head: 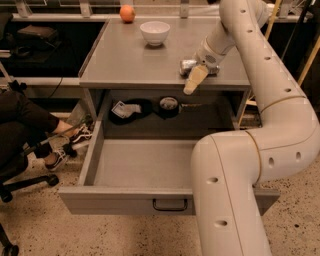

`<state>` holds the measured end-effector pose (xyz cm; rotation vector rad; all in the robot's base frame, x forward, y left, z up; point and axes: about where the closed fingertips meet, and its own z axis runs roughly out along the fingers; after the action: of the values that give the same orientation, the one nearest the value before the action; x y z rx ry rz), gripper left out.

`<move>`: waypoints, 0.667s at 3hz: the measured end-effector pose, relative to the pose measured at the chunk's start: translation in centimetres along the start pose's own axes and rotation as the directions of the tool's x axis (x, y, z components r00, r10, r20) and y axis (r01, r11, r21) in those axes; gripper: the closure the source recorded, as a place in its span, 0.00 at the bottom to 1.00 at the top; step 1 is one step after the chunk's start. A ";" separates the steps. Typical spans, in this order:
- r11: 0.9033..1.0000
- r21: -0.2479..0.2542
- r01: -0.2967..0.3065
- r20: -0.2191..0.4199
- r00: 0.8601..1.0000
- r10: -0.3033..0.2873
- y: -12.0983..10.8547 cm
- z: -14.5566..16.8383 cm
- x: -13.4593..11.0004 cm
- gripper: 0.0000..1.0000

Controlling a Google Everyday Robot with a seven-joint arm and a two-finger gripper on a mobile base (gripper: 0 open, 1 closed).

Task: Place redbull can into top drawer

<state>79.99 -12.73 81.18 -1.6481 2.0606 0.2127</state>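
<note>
The redbull can is a small silvery can lying on its side near the front right of the grey cabinet top. My gripper hangs right over and in front of the can, reaching down past the top's front edge and hiding the can's middle. Whether the can is held cannot be told. Below, the top drawer is pulled wide open toward the camera, its grey floor bare in the front part, with a dark bail handle at the centre of its front panel. My arm's large white links cover the drawer's right side.
A white bowl and an orange fruit stand at the back of the cabinet top. Dark items lie in the shaded back part of the drawer. A seated person's legs and shoes and a chair base are at the left.
</note>
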 end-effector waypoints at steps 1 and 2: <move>1.000 0.000 0.000 0.000 1.000 0.000 0.0 0.0 0.0 0.41; 1.000 0.001 0.000 0.000 1.000 0.000 0.2 -0.7 -0.4 0.65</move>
<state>79.69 -12.64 81.94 -1.6477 2.0605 0.2122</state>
